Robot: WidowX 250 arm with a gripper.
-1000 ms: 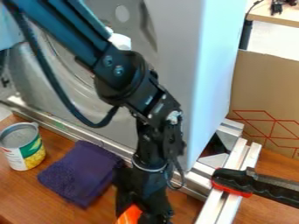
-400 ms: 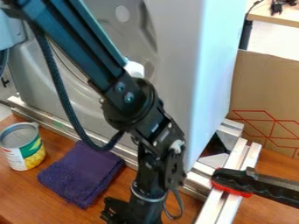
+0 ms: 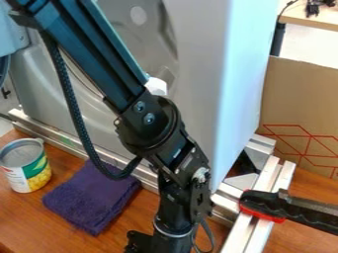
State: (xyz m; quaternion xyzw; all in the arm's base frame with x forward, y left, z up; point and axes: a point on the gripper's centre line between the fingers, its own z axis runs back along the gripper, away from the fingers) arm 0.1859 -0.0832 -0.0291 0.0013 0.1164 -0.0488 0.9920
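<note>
- Black gripper (image 3: 153, 242) low in view, at btm edge, a bit R of ctr's L side; can't tell how far open it is, or if it has hold of anything.
- Nearest thing: folded dark purple cloth, rough terry-like weave (image 3: 92, 200), flat on brown wood-grain table (image 3: 36, 217), up & L of gripper, near it.
- Teal-and-black robot arm (image 3: 150, 123) slants in from upper L, then bends steeply down to gripper; black braided cable (image 3: 74, 116) loops alongside, its low bend crossing cloth's top in view.
- Opened metal can w/ green, white & yellow label (image 3: 27, 170), upright, L of cloth, apart from it.
- Silver metal rail (image 3: 59, 141) behind can & cloth, along base of big grey metal cabinet (image 3: 221, 74).
- R side: pair of silver metal rails (image 3: 253, 227), w/ black-and-red handled tool (image 3: 297, 212) lying across.
- Beyond, far R: brown cardboard w/ red lines (image 3: 300, 99); above, pale tabletop (image 3: 307, 21) w/ small dark items (image 3: 315, 7).
</note>
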